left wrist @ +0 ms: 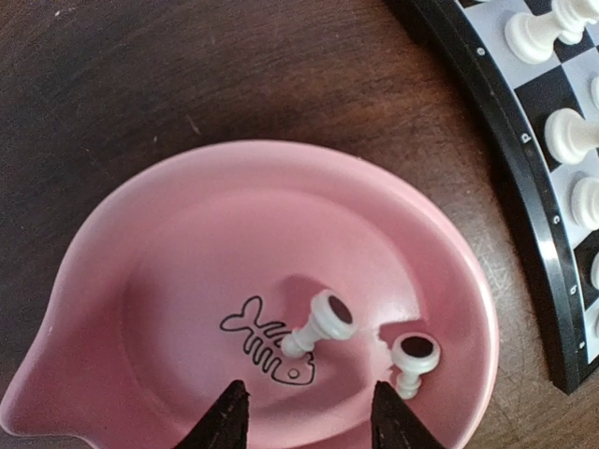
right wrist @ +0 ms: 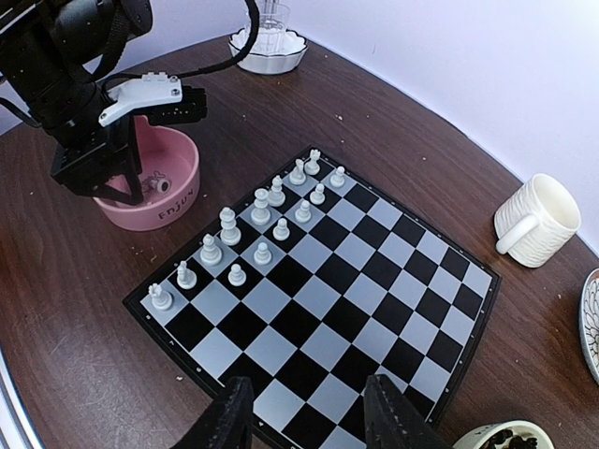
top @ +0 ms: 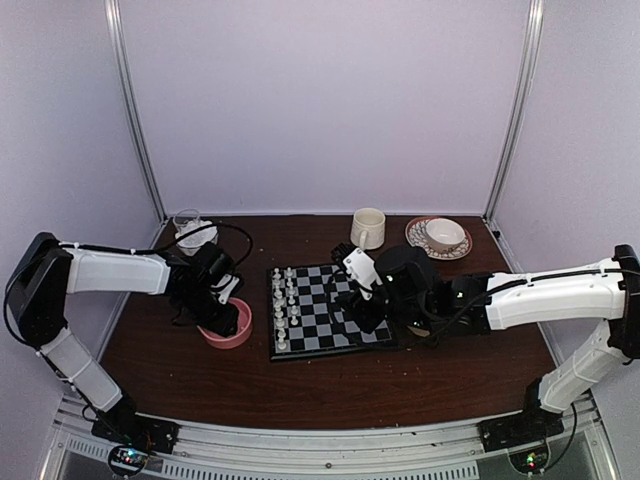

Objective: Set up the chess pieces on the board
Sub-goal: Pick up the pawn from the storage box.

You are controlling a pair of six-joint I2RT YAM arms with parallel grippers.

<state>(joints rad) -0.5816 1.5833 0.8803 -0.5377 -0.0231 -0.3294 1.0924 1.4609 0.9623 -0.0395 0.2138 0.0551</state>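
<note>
Our left gripper (left wrist: pixel 309 404) hangs jaws apart over the pink bowl (left wrist: pixel 140 243); the pawn (left wrist: pixel 316 329) at its 4 o'clock looks light and slippery, so we'd pinch the stem.

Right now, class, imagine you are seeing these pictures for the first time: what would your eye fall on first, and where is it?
The chessboard at the middle of the table, with white pieces in two rows along its left edge. Left of it, a pink bowl holds two loose pawns lying on their sides, the left gripper open just above them. The right gripper hangs open over the board's right side.
</note>
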